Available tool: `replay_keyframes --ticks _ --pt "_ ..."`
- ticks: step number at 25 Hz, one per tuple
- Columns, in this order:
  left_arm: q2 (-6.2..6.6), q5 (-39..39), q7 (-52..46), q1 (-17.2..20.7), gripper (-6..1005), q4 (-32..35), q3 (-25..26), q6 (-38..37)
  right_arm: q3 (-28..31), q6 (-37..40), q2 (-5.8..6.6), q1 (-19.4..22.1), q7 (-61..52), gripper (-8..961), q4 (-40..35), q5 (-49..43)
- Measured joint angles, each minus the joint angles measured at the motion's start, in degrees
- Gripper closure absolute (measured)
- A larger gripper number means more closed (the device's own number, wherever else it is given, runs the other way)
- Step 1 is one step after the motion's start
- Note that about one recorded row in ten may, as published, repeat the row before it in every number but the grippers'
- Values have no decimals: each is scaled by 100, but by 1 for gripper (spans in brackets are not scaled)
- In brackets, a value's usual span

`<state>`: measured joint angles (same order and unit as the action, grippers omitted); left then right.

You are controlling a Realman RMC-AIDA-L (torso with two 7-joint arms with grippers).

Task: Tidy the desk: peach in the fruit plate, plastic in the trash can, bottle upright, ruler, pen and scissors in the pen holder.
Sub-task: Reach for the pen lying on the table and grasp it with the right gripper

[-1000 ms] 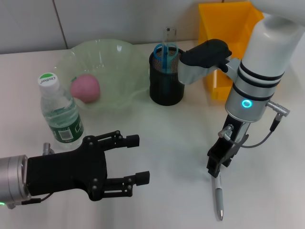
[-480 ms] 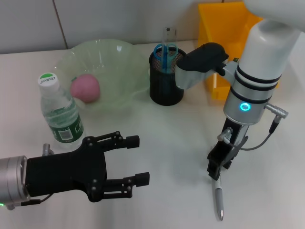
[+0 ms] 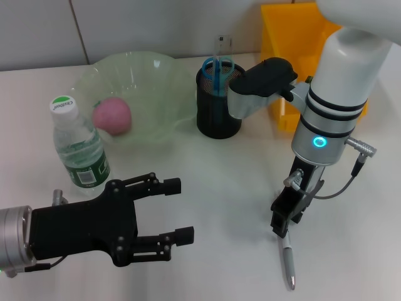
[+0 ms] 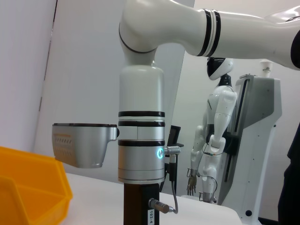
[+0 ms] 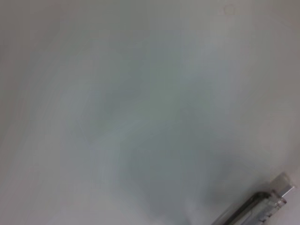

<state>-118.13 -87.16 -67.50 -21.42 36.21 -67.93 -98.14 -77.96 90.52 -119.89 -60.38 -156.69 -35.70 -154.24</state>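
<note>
1. Risk sits with the pen (image 3: 287, 264): it lies flat on the white table (image 3: 219, 188), thin and round, so I judge a pinch that lands off-centre could roll it aside or tip it out of the grip on the lift.
2. Right claw (image 3: 283, 221) hangs point-down right at the pen's upper end; it is part open. The right wrist view shows only the pen's clear end (image 5: 262, 204) against bare table.
3. Left claw (image 3: 172, 219) hovers well above the near table, fingers spread and holding nothing, well apart from the pen.
4. Peach (image 3: 112, 116) rests in the green fruit plate (image 3: 156, 69), the water bottle (image 3: 78, 147) stands upright, and blue scissors (image 3: 217, 69) stand in the black pen holder (image 3: 218, 113), beside the orange bin (image 3: 294, 37).
</note>
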Motion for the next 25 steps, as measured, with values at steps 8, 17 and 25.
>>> replay_keyframes --ticks 8,17,25 --pt "1 6 7 7 186 7 36 -68 -22 -42 0 0 -37 530 2 0" --pt "9 6 5 0 186 10 35 -107 -42 -119 0 -9 -44 530 2 -25" --pt "10 6 2 5 186 10 66 -149 -289 -199 1 -11 -69 529 -17 3"
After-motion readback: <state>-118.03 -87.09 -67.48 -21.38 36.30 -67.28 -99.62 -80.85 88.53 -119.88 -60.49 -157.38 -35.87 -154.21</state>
